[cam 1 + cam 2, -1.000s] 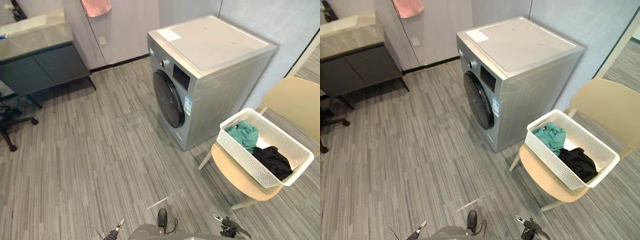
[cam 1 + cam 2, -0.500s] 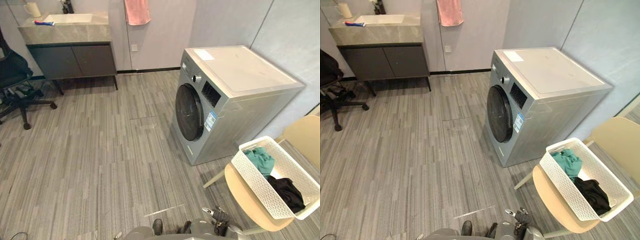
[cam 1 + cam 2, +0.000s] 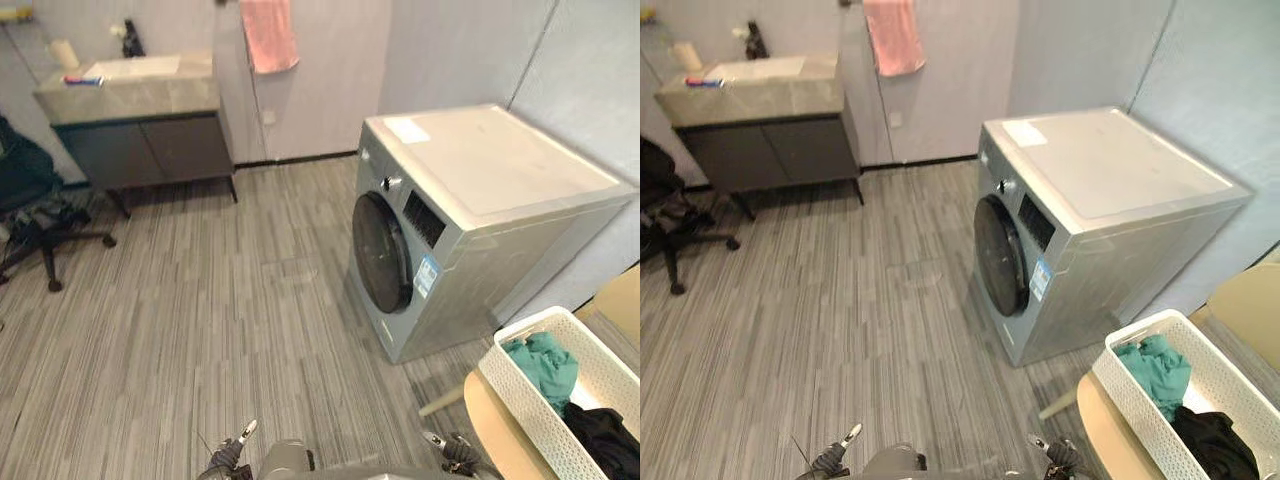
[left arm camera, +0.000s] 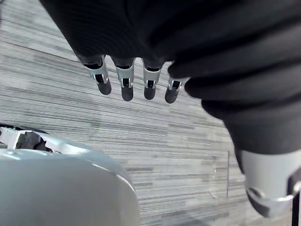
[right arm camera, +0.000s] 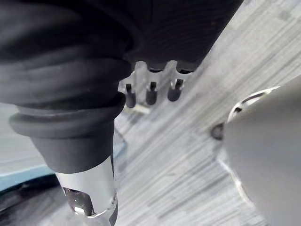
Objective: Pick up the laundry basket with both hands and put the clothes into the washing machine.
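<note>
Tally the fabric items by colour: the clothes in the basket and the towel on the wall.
Teal garment: 1
Black garment: 1
Pink towel: 1
Total: 3

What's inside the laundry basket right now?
A teal garment and a black garment lie in the white basket. Whatever is beneath them is covered, and the basket's far end runs out of view.

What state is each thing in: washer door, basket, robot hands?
Washing machine door: shut.
Laundry basket: on the chair, holding clothes, untouched.
Left robot hand: open, empty.
Right robot hand: open, empty.
Cabinet doors: shut.
</note>
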